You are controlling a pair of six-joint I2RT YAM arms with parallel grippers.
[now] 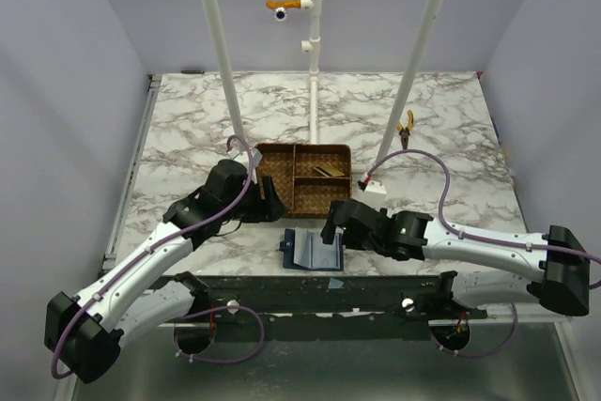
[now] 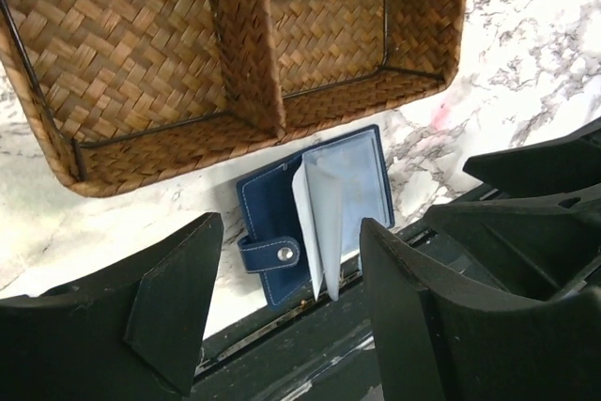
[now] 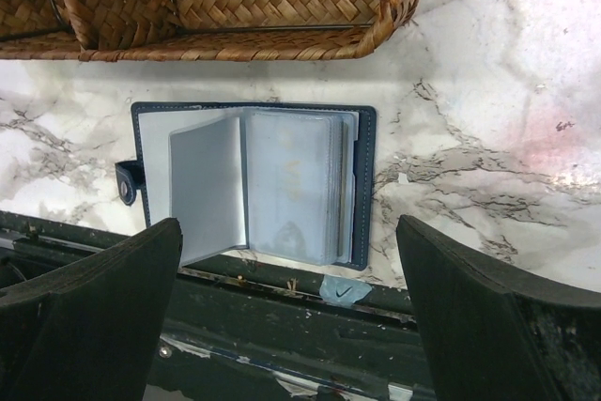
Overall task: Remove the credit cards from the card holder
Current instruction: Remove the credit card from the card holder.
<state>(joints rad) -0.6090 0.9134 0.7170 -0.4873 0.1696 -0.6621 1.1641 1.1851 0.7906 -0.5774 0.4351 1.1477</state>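
Observation:
The navy card holder (image 1: pixel 313 251) lies open on the marble by the table's front edge, its pale plastic sleeves fanned up (image 2: pixel 319 218) (image 3: pixel 272 185). I cannot tell whether any sleeve holds a card. Gold credit cards (image 1: pixel 329 172) lie in a right-hand compartment of the wicker tray. My left gripper (image 1: pixel 270 206) (image 2: pixel 291 316) hovers open to the left of the holder, by the tray's near-left corner, with nothing between its fingers. Just right of and above the holder, my right gripper (image 1: pixel 335 223) (image 3: pixel 291 316) stands wide open, also holding nothing.
The brown wicker divided tray (image 1: pixel 272 161) (image 2: pixel 141 53) (image 3: pixel 235 7) sits just behind the holder. Yellow-handled pliers (image 1: pixel 406 129) lie at the back right. Three white poles rise from the table's far half. The dark front rail (image 3: pixel 282 326) borders the holder.

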